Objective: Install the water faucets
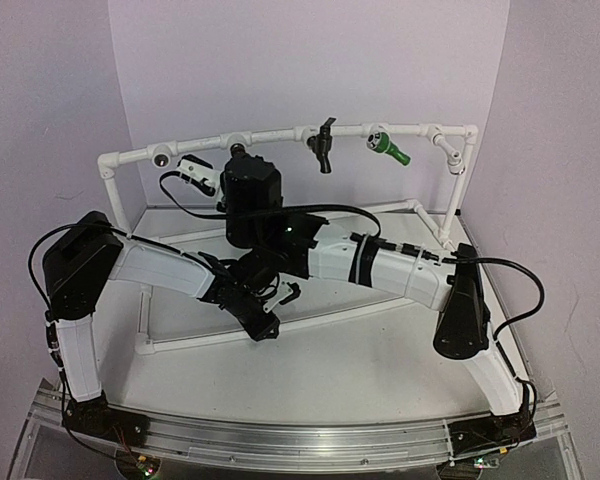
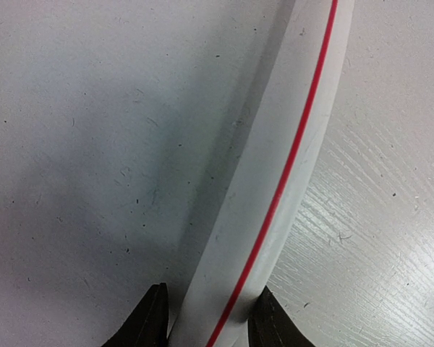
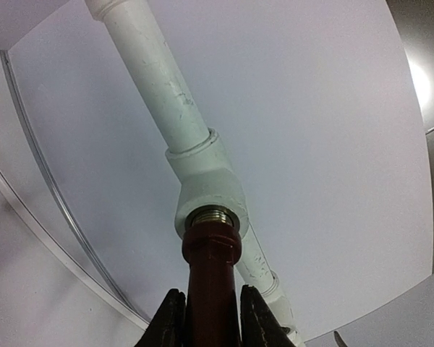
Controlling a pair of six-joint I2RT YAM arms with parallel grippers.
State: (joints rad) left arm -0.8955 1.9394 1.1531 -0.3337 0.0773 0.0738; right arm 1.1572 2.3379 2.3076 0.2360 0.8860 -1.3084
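Nearest the lens, the right gripper (image 3: 210, 303) clenches the reddish-brown tap faucet (image 3: 211, 271), its brass thread at the white tee socket (image 3: 206, 188); seating is judged unfinished. The left gripper (image 2: 211, 307) grasps the red-striped white pipe (image 2: 275, 188). Only the overhead view shows the black faucet (image 1: 325, 145) and the green faucet (image 1: 388, 147) already fitted.

Reddish-brown faucet (image 3: 211, 289): smooth plastic with a slight sheen; its threaded neck is dull yellowish metal. Tee socket (image 3: 206, 181): white plastic, satin, smooth. Upper pipe (image 3: 159, 87): white plastic, matt, lightly scuffed and specked grey. Striped pipe (image 2: 257, 217): white plastic, smooth, with a thin red line along it. Table (image 2: 94, 144): white-painted, matt, with fine dark scratches; wood grain shows through on one side. Front rail (image 1: 300, 435): bare brushed metal.
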